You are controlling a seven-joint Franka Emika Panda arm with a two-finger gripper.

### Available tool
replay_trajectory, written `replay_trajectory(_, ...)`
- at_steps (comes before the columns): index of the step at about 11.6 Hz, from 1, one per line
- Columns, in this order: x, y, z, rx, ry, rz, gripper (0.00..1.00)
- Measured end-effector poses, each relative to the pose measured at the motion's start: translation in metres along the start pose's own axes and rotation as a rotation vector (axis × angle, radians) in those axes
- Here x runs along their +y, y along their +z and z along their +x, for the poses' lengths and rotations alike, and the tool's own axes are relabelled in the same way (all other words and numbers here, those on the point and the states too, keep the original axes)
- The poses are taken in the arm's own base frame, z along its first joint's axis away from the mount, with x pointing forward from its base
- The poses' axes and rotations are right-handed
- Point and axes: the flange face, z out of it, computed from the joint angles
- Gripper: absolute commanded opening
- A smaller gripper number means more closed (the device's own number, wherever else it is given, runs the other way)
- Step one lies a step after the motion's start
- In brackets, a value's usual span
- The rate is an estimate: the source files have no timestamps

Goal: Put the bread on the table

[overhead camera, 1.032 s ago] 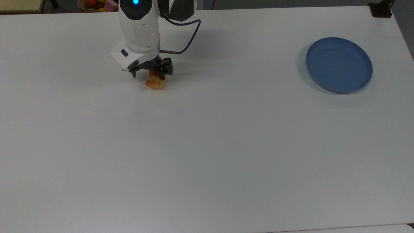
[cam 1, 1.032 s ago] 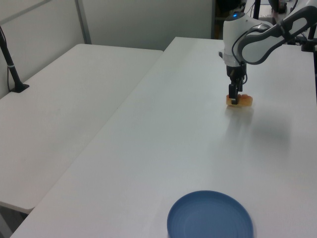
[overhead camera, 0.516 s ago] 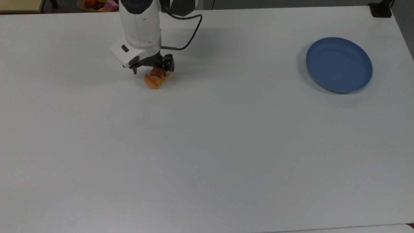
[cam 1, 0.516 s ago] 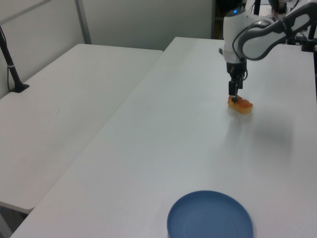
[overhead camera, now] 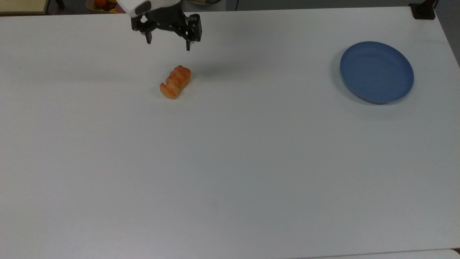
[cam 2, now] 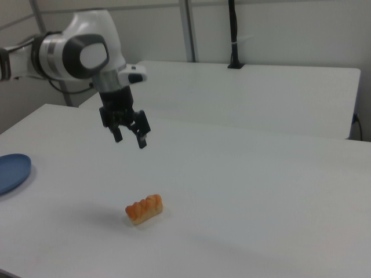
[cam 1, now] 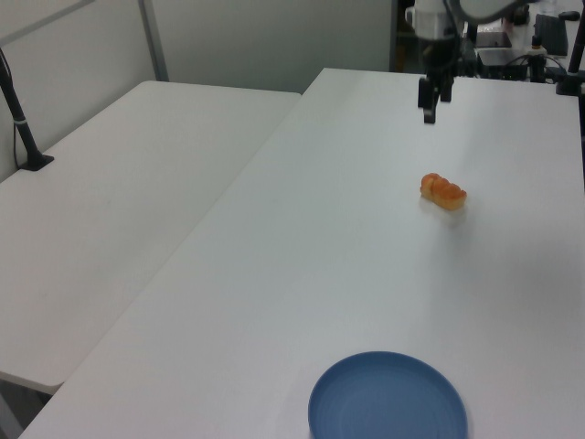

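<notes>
Since half a second ago the gripper (overhead camera: 168, 40) has risen off the bread (overhead camera: 175, 82) and now hangs in the air above it, clear of contact. Fingers stand apart with nothing between them; the right view shows the same, the gripper (cam 2: 130, 138) pointing down with both fingers spread and the loaf (cam 2: 144, 209) lying below it on the table (cam 2: 249, 191).

Bread lies flat on the table (overhead camera: 230, 162), ridged top up, long axis running diagonally in the top view, toward the top view's upper left quarter. It has kept the place it held half a second ago.

Left view: the gripper (cam 1: 429, 101) is up near the table's far end, the bread (cam 1: 443, 191) resting on the surface nearer the camera, the two well apart.

Blue plate (overhead camera: 376, 72) sits at the top view's right, well apart from the bread, holding nothing. In the left view the plate (cam 1: 388, 400) is at the near edge.
</notes>
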Motion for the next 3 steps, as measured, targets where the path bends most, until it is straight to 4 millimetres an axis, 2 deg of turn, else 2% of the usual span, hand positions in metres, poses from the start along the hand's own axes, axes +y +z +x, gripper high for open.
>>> replay_trajectory(3, 0.020, -0.037, 0.005, 0.044, 0.055, 0.066, 1.00)
